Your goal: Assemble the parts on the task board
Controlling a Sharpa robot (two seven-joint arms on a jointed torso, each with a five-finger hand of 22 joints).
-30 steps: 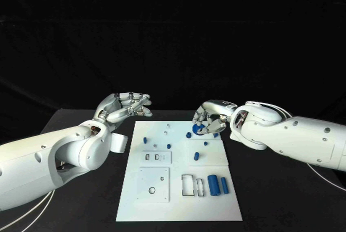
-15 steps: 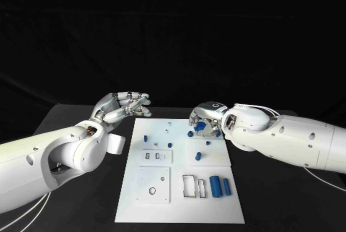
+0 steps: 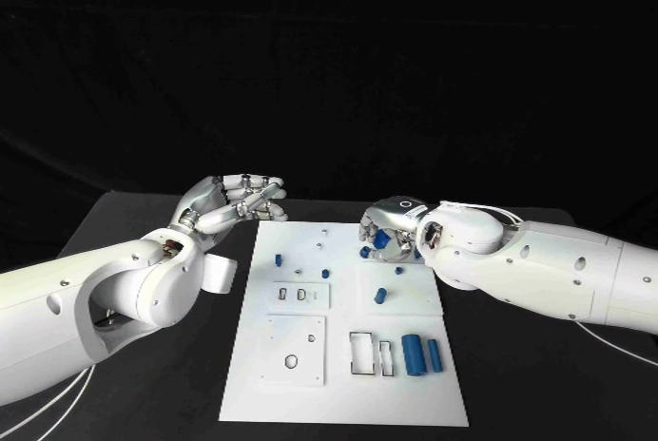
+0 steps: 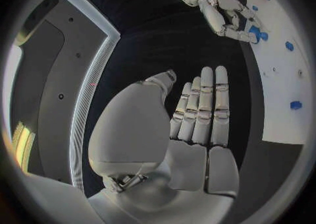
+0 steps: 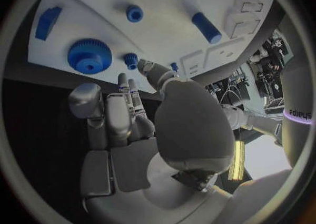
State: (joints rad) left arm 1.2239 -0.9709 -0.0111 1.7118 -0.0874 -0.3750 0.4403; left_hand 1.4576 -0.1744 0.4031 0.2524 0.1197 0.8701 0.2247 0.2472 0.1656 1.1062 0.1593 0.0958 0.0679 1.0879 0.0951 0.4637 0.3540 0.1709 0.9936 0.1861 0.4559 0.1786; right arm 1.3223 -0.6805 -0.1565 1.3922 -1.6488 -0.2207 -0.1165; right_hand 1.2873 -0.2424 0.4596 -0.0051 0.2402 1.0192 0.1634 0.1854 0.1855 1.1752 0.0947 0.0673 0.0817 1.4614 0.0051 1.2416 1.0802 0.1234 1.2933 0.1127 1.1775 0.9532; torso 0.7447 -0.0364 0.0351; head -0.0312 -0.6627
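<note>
- Task board [image 3: 343, 365], a white plate, lies lengthwise in the middle of the black worktop [image 3: 549, 384], between the two arms; small blue parts lie scattered over its far half, and two blue cylinders [image 3: 419, 354] lie side by side near its right edge, beside a rectangular cut-out.
- Right hand [image 3: 388, 234] hangs over the board's far right corner, palm down; from the head view its bulk and the white forearm behind it cover the parts beneath, so only slivers of blue show between the fingers.
- Right wrist view uncovers what the head view hides: a blue gear [image 5: 89, 56] lies flat on the board by its edge, with a smaller blue cog [image 5: 131, 60] just beside it, near the fingertips [image 5: 124, 80]. The fingers are curled and mostly closed; whether they touch the cog cannot be told. Nothing sits in the palm.
- Left hand [image 3: 233, 201] is raised off the board's far left corner, over bare worktop, well apart from the parts.
- Left wrist view shows the left hand's fingers [image 4: 200, 110] straight and side by side, the thumb apart from them, holding nothing; the right hand appears beyond them, at the board's edge.
</note>
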